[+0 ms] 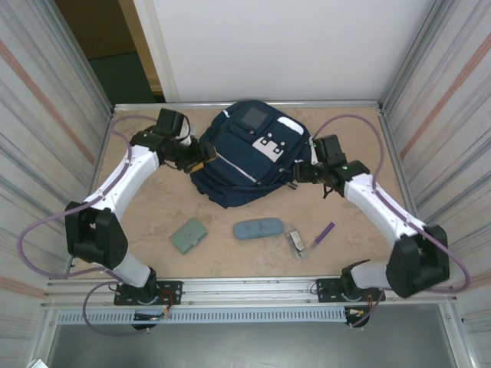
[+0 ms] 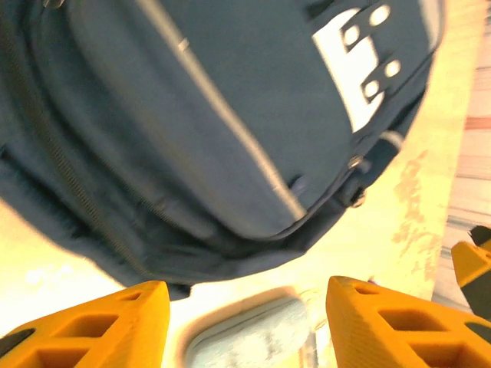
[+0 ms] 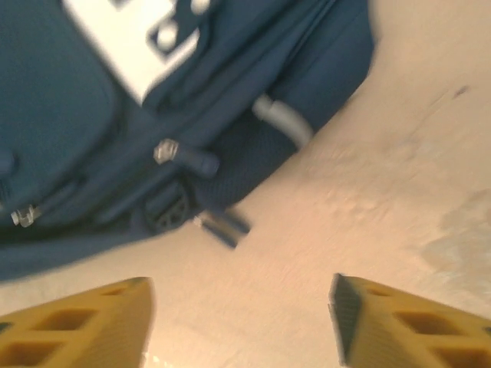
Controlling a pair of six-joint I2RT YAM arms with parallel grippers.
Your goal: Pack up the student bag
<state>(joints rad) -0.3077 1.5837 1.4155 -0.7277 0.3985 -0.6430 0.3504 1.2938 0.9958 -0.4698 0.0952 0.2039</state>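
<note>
The student bag point(image 1: 249, 153), a navy-blue backpack with white patches, lies at the back middle of the table. My left gripper point(image 1: 198, 159) is at its left edge and my right gripper point(image 1: 303, 170) at its right edge. In the left wrist view the bag point(image 2: 215, 115) spreads above my left gripper point(image 2: 247, 303), whose orange fingers point(image 2: 115, 322) stand open with nothing between them. In the right wrist view the bag point(image 3: 115, 115) and a loose zipper pull point(image 3: 222, 224) lie just beyond my right gripper point(image 3: 242, 307), open over bare table.
In front of the bag lie a flat grey-green case point(image 1: 189, 234), a blue-grey oval case point(image 1: 258, 228), a small clear packet point(image 1: 294, 239) and a purple pen point(image 1: 324, 233). Striped, curtain-like walls close in both sides.
</note>
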